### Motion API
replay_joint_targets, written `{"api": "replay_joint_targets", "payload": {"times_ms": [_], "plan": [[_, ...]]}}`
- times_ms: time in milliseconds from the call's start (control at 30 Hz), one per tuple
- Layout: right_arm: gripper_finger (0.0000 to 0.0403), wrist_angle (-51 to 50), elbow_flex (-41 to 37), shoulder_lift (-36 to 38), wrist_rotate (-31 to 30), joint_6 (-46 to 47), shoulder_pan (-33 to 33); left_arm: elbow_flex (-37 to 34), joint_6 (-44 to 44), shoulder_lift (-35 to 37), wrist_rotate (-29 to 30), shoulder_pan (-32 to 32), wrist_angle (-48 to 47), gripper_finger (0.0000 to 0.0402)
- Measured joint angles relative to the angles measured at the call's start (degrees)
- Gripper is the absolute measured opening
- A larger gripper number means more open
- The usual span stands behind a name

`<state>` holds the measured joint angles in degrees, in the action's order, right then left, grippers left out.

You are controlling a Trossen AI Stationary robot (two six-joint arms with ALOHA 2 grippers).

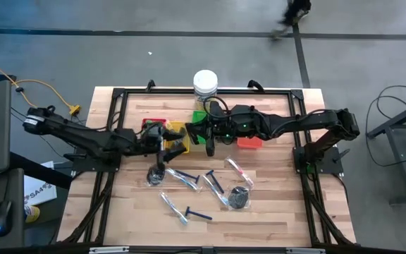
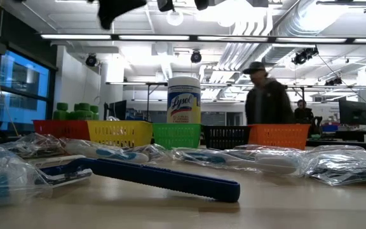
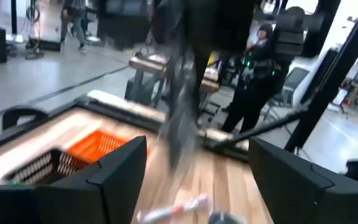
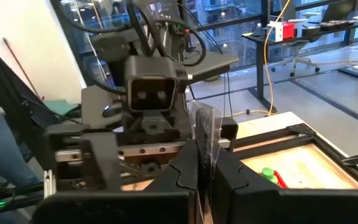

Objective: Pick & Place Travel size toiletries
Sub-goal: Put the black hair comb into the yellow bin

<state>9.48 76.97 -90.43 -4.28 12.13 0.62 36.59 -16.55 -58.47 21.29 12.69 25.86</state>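
Note:
My right gripper (image 4: 205, 167) hangs level above the trays at the table's middle (image 1: 208, 140), shut on a thin clear-sleeved toiletry (image 4: 205, 127). My left gripper (image 3: 197, 186) faces it from the table's left (image 1: 163, 145), open and with nothing between its fingers. On the table lie dark-blue razors (image 1: 189, 178) (image 2: 164, 178), clear-sleeved sticks (image 1: 237, 171) and dark shiny round bundles (image 1: 240, 197) in clear bags. My right gripper pinches the clear sleeve (image 4: 204, 146) between its two shut fingers, coming level from the table's right side. The sleeve sticks out past the fingertips, toward the left arm, and is lifted clear of the table. Which end of the sleeve it has, I cannot tell.
A row of small trays stands at the back: red (image 2: 59, 129), yellow (image 2: 119, 132), green (image 2: 176, 135), black (image 2: 224, 135), orange (image 2: 278, 135). A tall jar with a white lid (image 1: 205, 82) stands behind them. A person (image 2: 265, 102) is in the room beyond the table.

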Motion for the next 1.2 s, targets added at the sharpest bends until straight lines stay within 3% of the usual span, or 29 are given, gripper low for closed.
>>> {"api": "replay_joint_targets", "payload": {"times_ms": [200,467,567,733,800,1000,1200], "plan": [[0.0004,0.1,0.0,0.0,1.1,-0.4,0.2,5.6,-1.4,-7.5,-2.6,-3.0,-0.4,0.0275],[0.0004,0.2,0.0,0.0,1.9,-1.0,0.9,7.6,-4.5,-10.1,-8.4,-4.8,-0.3,0.0255],[0.0004,0.2,0.0,0.0,1.9,-1.5,1.2,7.7,-6.2,-10.0,-8.9,-4.8,-0.7,0.0201],[0.0005,0.2,0.0,0.0,2.3,-1.5,1.3,7.7,-6.3,-10.0,-8.8,-4.8,-0.7,0.0052],[0.0014,-0.2,0.0,0.0,3.2,-1.5,1.3,7.7,-6.2,-10.0,-9.2,-4.8,-1.4,0.0016],[0.0078,-0.4,0.0,0.0,4.6,-1.4,1.2,7.7,-6.2,-10.0,-8.7,-4.8,-2.2,0.0006],[0.0194,-2.6,-0.2,2.8,5.4,2.9,0.5,7.7,-7.3,-9.0,-4.6,-4.8,-9.5,0.0004]]}}
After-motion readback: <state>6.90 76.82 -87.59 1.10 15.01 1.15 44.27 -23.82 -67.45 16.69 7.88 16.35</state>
